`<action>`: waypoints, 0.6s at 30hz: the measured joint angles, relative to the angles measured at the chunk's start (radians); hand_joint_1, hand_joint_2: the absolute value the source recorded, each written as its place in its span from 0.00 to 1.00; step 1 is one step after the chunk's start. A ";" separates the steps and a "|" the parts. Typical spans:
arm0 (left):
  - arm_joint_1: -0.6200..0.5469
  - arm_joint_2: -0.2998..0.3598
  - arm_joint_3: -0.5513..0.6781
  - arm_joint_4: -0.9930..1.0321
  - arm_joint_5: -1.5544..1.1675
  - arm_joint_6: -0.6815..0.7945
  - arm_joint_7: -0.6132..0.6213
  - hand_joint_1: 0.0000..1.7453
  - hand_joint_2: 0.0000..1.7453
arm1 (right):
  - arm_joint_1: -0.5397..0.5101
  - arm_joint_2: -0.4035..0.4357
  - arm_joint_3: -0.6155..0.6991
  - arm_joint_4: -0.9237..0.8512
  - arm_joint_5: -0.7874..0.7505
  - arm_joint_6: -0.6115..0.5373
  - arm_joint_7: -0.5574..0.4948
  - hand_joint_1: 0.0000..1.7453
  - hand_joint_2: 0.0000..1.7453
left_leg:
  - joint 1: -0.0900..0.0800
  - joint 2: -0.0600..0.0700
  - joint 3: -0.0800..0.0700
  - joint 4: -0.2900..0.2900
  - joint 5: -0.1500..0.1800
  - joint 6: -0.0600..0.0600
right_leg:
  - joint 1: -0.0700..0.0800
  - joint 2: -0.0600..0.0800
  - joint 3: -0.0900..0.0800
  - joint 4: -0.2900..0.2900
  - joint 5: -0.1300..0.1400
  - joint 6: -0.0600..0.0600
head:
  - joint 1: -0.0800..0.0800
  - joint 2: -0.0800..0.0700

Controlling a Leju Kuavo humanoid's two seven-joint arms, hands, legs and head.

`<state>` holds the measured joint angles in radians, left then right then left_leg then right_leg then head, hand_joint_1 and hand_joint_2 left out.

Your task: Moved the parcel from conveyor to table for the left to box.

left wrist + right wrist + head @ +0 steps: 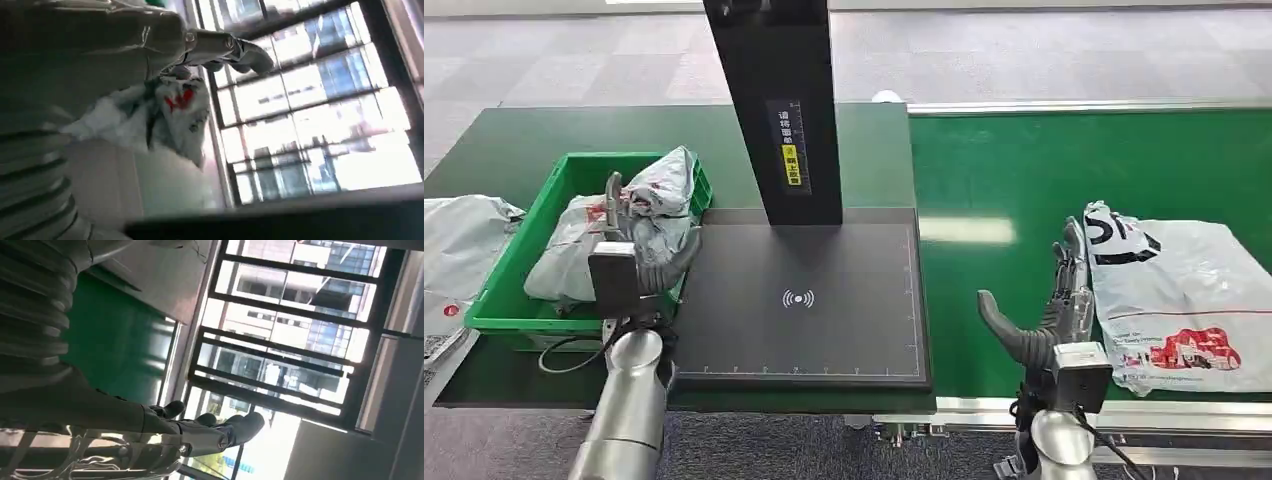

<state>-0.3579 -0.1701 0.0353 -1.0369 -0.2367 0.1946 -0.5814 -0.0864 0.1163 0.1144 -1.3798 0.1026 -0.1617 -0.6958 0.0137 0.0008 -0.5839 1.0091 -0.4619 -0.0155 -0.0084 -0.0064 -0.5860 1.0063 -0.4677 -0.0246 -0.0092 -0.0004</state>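
The parcel [1189, 295], a white bag with red print, lies flat on the green conveyor [1004, 170], just beside the right hand [1049, 310]. This hand holds nothing; its fingers are spread and its thumb stands apart. The left hand [639, 245] is at the green box [514, 290], over grey bags [614, 225]; I cannot tell whether it grips. Between the hands lies the black scan pad [799, 300], bare, under a black post [774, 110].
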 measured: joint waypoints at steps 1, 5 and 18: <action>0.015 0.000 -0.032 -0.009 0.058 -0.081 -0.016 0.00 1.00 | -0.001 0.000 0.000 0.003 -0.004 0.000 -0.001 0.00 1.00 | 0.000 0.000 0.000 0.000 0.000 0.000 | 0.000 0.000 0.000 0.000 0.000 0.000 | 0.000 0.000; 0.054 -0.003 -0.144 -0.015 0.172 -0.245 -0.044 0.00 1.00 | -0.002 -0.002 0.000 0.017 -0.003 -0.015 -0.003 0.00 1.00 | 0.000 0.001 0.000 0.000 0.000 0.000 | 0.000 0.001 0.000 0.000 0.000 0.000 | 0.000 0.000; 0.025 -0.037 -0.351 0.065 0.238 -0.427 -0.063 0.00 1.00 | 0.031 -0.026 0.004 -0.009 -0.016 -0.077 -0.005 0.00 1.00 | -0.001 0.001 0.000 0.000 0.000 0.000 | -0.001 0.001 -0.001 0.000 0.000 0.000 | 0.000 0.000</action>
<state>-0.3333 -0.2068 -0.3158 -0.9724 0.0011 -0.2322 -0.6440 -0.0553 0.0901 0.1182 -1.3885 0.0866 -0.2392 -0.7004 0.0130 0.0015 -0.5838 1.0092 -0.4621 -0.0154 -0.0091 -0.0054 -0.5866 1.0059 -0.4676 -0.0244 -0.0092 -0.0004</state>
